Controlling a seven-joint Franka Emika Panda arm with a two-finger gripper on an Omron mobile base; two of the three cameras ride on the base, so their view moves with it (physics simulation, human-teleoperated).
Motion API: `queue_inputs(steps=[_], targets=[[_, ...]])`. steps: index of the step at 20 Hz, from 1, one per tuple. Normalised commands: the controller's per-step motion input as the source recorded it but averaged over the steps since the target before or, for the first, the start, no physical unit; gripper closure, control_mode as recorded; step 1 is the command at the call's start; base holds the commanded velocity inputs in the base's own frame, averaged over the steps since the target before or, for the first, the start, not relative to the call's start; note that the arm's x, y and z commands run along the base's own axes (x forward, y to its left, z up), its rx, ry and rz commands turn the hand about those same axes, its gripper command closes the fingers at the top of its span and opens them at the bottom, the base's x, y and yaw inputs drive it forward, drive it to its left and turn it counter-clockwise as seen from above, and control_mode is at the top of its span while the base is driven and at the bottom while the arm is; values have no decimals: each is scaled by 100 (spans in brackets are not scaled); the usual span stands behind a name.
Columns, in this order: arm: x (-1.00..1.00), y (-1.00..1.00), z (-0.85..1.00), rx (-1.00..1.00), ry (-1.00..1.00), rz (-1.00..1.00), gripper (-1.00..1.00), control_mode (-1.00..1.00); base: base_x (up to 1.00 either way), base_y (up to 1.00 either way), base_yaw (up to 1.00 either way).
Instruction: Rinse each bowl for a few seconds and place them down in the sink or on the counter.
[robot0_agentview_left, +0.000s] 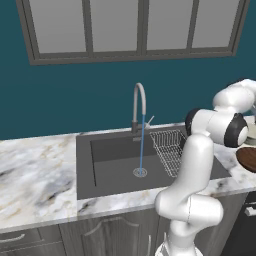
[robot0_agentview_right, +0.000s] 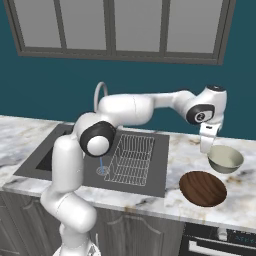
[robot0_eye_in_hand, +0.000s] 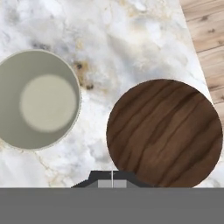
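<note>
Two bowls stand upright on the marble counter (robot0_agentview_right: 189, 148) right of the sink (robot0_agentview_right: 47, 157). The pale cream-green bowl (robot0_agentview_right: 226, 159) (robot0_eye_in_hand: 38, 99) is farther back. The dark reddish-brown bowl (robot0_agentview_right: 202, 188) (robot0_eye_in_hand: 165, 133) sits near the counter's front edge, and its rim shows at the right edge of the left base view (robot0_agentview_left: 248, 157). My gripper (robot0_agentview_right: 205, 148) (robot0_eye_in_hand: 112, 178) hangs above the counter just left of the cream bowl. It points down, shut, with nothing between its fingers.
The curved chrome faucet (robot0_agentview_left: 139, 106) pours a thin blue stream (robot0_agentview_left: 142, 147) onto the drain (robot0_agentview_left: 140, 172). A wire rack (robot0_agentview_right: 132, 158) fills the basin's right side. An oven front (robot0_agentview_right: 220, 239) lies below the counter at right. Wood floor (robot0_eye_in_hand: 208, 30) shows past the counter's edge.
</note>
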Motion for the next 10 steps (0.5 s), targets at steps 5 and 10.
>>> queue_inputs(steps=[5, 10], targets=[[0, -6, -22, 0, 0, -5, 100, -100, 0, 0, 0], [0, -16, -4, 1, 0, -1, 100, -100, 0, 0, 0]])
